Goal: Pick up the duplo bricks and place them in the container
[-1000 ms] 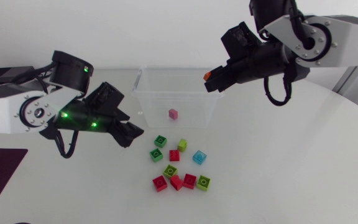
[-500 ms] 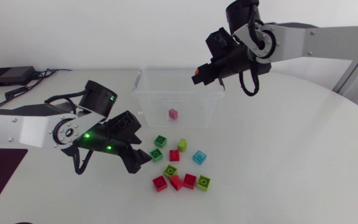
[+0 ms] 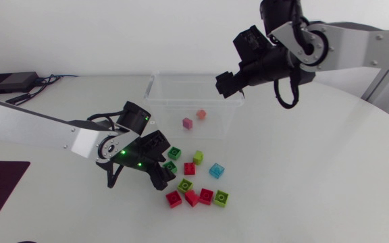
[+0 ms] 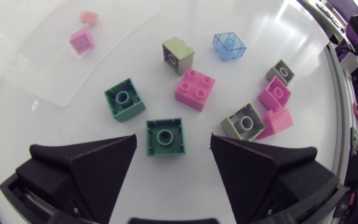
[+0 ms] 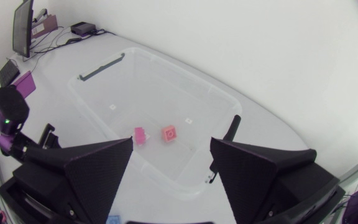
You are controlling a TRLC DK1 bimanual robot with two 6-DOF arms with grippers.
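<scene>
Left gripper (image 4: 173,142): fingers spread wide, low over the tabletop, with a green brick (image 4: 165,137) between them, touching neither.
Right gripper (image 3: 223,84): fingers wide apart, empty, above the container's right end.
Container (image 3: 155,94): clear, near the tabletop's far edge, holding a pink brick (image 3: 188,123) and an orange brick (image 3: 200,115).
Loose bricks (image 3: 206,196): clustered mid-tabletop, beside the container.

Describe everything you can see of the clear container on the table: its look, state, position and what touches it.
The container is a rectangular, open-topped tub of clear, colourless plastic with a thickened rim and no lid. It stands upright on the white table, towards its far edge. On its floor lie a pink brick and an orange brick, close together but apart. The right gripper hangs open over its right end, not touching it as far as can be seen.
</scene>
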